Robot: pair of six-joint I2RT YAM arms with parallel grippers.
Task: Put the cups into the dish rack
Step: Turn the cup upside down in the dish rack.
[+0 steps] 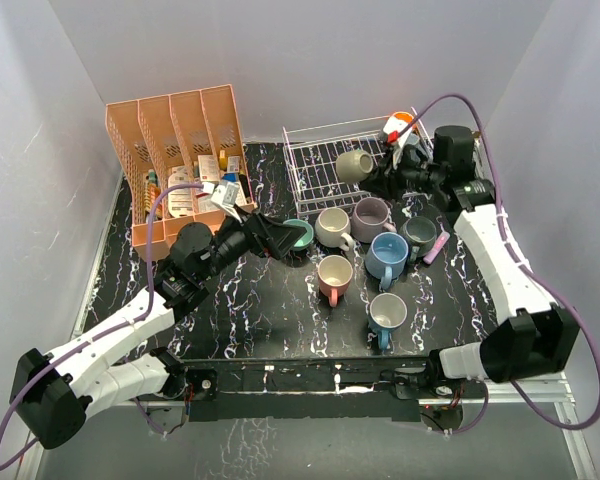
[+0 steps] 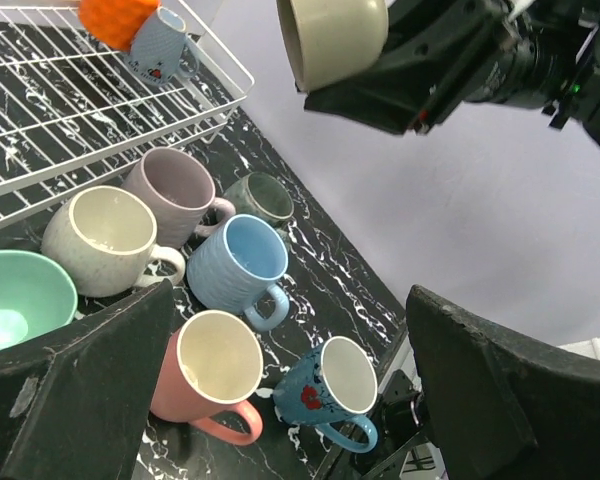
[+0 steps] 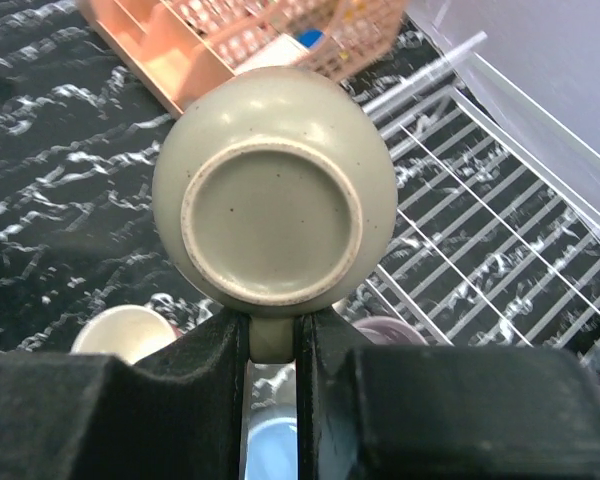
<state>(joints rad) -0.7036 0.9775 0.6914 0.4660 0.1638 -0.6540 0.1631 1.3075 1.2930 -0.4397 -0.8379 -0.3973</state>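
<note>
right jaws: gripping olive mug (image 3: 270, 210) by handle, centre frame, near rack (image 2: 80, 100) | left jaws: wide open, empty, beside teal bowl (image 2: 15, 300) at left | other mugs (image 1: 388, 255): clustered on desk (image 1: 270, 310)

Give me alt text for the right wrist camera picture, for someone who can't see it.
The right claw pinches the handle of an olive mug, its round base facing the camera. Beyond it are the white wire dish rack, a salmon organizer and a black marbled table.
</note>
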